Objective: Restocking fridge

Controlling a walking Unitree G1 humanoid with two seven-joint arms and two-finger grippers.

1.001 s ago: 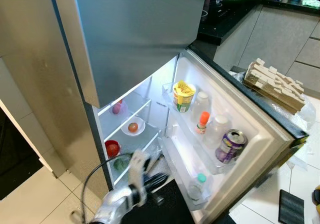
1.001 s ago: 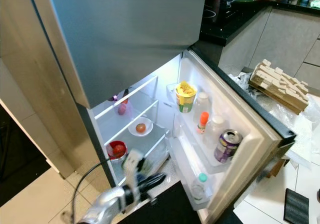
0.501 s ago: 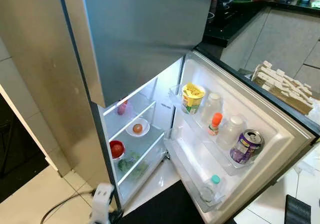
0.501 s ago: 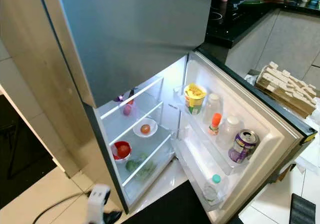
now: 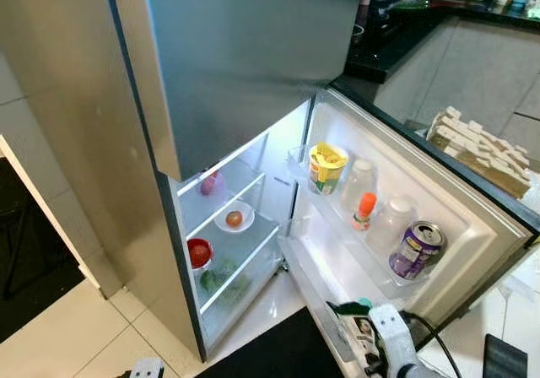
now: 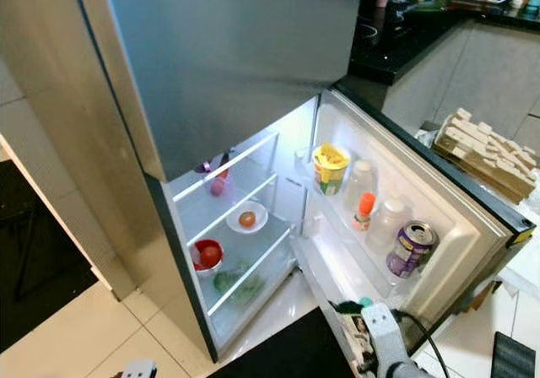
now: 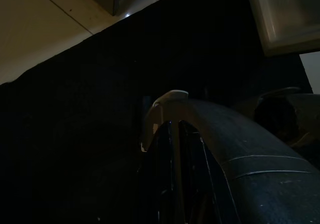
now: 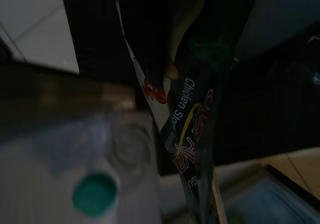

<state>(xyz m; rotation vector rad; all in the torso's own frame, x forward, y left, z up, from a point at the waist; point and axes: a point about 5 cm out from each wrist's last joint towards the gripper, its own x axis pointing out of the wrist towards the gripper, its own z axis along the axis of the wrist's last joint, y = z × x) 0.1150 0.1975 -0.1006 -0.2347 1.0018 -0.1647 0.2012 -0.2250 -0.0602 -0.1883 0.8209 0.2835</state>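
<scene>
The fridge's lower door (image 5: 439, 201) stands open. On its shelves are a yellow-green cup (image 5: 326, 167), clear bottles (image 5: 359, 184), a small orange-capped bottle (image 5: 364, 212) and a purple can (image 5: 416, 250). My right gripper (image 5: 369, 346) is shut on a dark packet (image 5: 358, 334) printed "Chicken", held low beside the door's bottom shelf, close to a teal-capped bottle (image 8: 95, 195). Inside the fridge sit a white bowl with a tomato (image 5: 234, 218), a red bowl (image 5: 199, 253) and greens (image 5: 221, 278). My left arm (image 5: 145, 368) hangs low at the left, its gripper (image 7: 175, 149) shut in the dark.
A black mat (image 5: 278, 353) lies on the floor before the fridge. A stack of wooden blocks (image 5: 481, 150) rests on plastic behind the door. A black counter (image 5: 422, 15) with dishes runs along the back right. Pale tiles (image 5: 76, 336) spread at the left.
My left arm has dropped from in front of the fridge's lower shelves to the bottom left. My right arm has risen at the lower right with the packet. The camera shifted slightly.
</scene>
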